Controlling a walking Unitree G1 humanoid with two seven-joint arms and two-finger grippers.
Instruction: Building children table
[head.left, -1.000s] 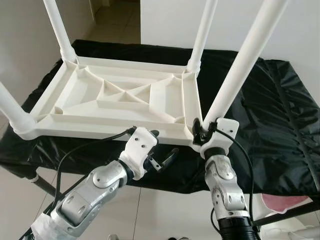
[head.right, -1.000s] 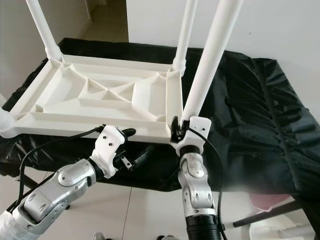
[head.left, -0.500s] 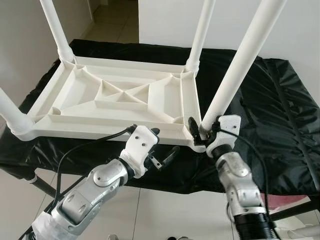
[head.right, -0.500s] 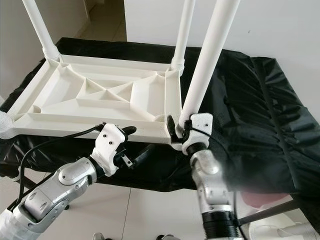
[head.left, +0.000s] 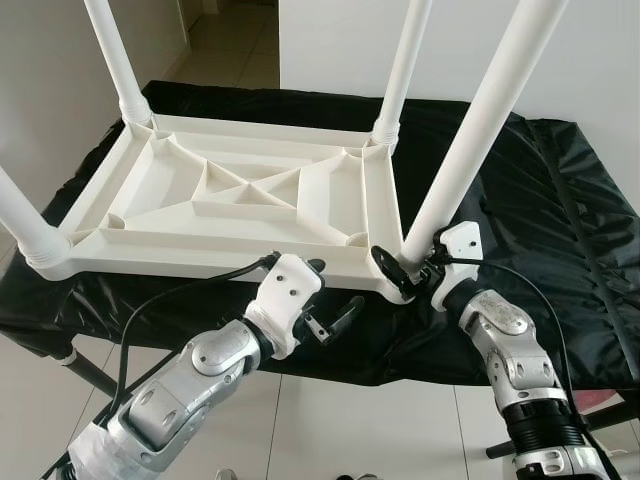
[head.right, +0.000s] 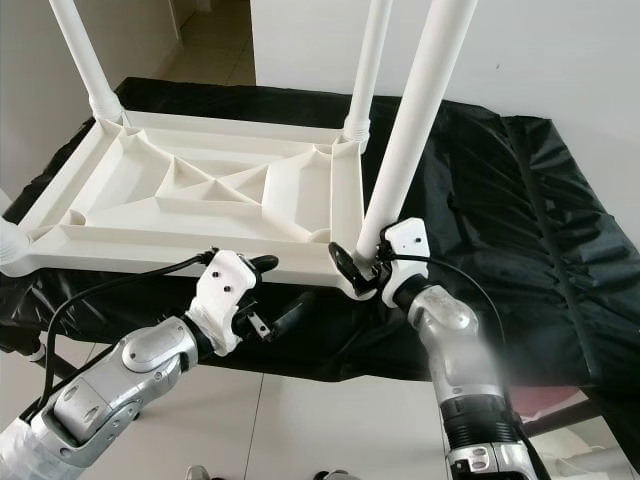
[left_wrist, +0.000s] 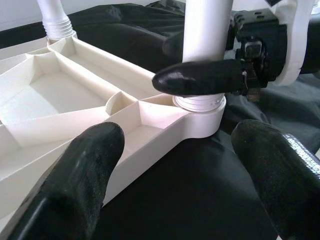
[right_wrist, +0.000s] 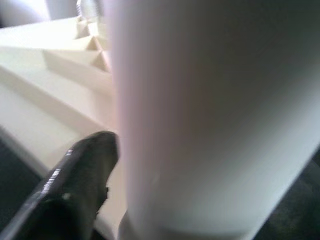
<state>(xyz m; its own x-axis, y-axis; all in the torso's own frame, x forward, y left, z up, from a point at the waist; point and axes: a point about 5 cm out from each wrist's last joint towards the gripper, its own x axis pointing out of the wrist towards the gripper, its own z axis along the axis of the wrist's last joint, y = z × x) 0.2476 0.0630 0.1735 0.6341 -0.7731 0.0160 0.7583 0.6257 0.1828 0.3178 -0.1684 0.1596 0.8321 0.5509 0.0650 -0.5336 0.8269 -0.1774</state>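
Tabletop: white ribbed plastic tabletop (head.left: 240, 205) is lying inverted on black-draped bench (head.left: 560, 220).
Right tool (head.left: 408, 268): is clamping white round leg (head.left: 470, 150) near its socket.
Left tool (head.left: 325, 305): is hovering wide apart just beside the tabletop edge.

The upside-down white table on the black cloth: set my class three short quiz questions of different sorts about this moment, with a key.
1. True or false: the white table lies with its top down on the black cloth.
2. How many legs stand up from the table?
3. Which gripper is at the base of the near right leg? A) left gripper B) right gripper C) both

Key:
1. True.
2. Four.
3. B. The right gripper has its jaws around that leg just above the socket; the left gripper hangs open, apart from the table, in front of its near edge.
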